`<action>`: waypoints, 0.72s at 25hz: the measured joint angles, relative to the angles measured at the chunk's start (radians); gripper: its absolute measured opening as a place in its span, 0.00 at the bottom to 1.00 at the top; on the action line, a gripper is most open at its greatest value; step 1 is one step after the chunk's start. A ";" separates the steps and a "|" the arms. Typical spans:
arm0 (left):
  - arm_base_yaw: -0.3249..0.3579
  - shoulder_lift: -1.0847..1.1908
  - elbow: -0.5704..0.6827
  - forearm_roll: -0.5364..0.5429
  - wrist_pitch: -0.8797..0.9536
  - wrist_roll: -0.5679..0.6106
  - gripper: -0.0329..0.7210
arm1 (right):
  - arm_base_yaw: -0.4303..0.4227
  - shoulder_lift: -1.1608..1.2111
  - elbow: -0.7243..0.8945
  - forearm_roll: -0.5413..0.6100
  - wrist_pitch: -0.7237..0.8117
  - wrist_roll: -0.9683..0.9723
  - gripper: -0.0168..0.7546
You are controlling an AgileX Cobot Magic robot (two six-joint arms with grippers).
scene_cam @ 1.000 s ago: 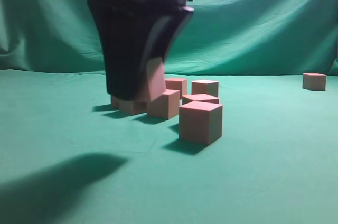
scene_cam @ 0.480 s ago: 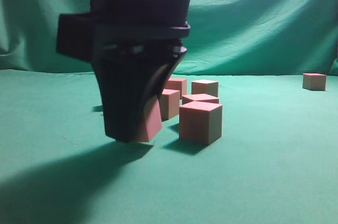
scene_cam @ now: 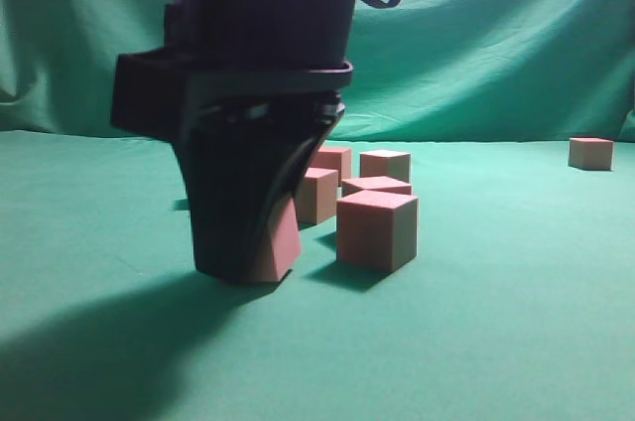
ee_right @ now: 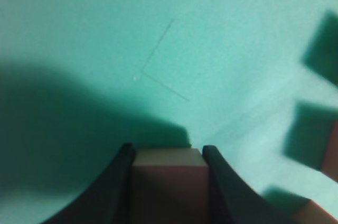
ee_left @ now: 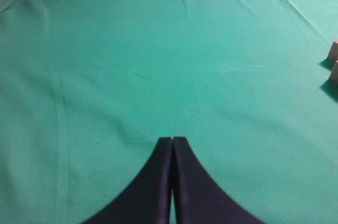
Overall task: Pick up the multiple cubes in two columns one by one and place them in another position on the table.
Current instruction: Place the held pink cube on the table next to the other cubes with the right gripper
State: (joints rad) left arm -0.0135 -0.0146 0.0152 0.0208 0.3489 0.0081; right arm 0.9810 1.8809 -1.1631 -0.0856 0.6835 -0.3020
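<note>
My right gripper (scene_cam: 248, 267) is shut on a reddish-pink cube (scene_cam: 281, 242) and holds it down at the green table (scene_cam: 496, 342), left of the front cube (scene_cam: 375, 229). The right wrist view shows the held cube (ee_right: 169, 182) between both fingers (ee_right: 166, 152). Several more cubes (scene_cam: 349, 175) stand behind in a cluster. One cube (scene_cam: 590, 153) sits apart at the far right. My left gripper (ee_left: 172, 140) is shut and empty above bare cloth; cube edges (ee_left: 333, 63) show at the right border of its view.
A wrinkled green backdrop (scene_cam: 496, 34) hangs behind the table. The arm's dark shadow (scene_cam: 89, 351) lies on the cloth at the front left. Bare cloth stretches at the front right.
My right gripper carried the cube from the cluster forward toward the camera and lowered it to the cloth. The other cubes have not moved.
</note>
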 joint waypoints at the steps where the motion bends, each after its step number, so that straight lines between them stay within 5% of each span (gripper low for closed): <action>1: 0.000 0.000 0.000 0.000 0.000 0.000 0.04 | 0.000 0.000 0.000 0.000 0.000 0.000 0.35; 4: 0.000 0.000 0.000 0.000 0.000 0.000 0.04 | 0.000 0.001 0.000 0.000 -0.002 0.000 0.35; 13: 0.000 0.000 0.000 0.000 0.000 0.000 0.04 | -0.001 0.006 0.000 0.001 -0.022 0.000 0.81; 18: 0.000 0.000 0.000 0.000 0.000 0.000 0.04 | -0.001 -0.044 0.000 -0.002 -0.009 0.000 0.86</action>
State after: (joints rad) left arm -0.0135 -0.0146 0.0152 0.0208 0.3489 0.0081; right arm 0.9795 1.8366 -1.1631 -0.0873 0.6741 -0.3020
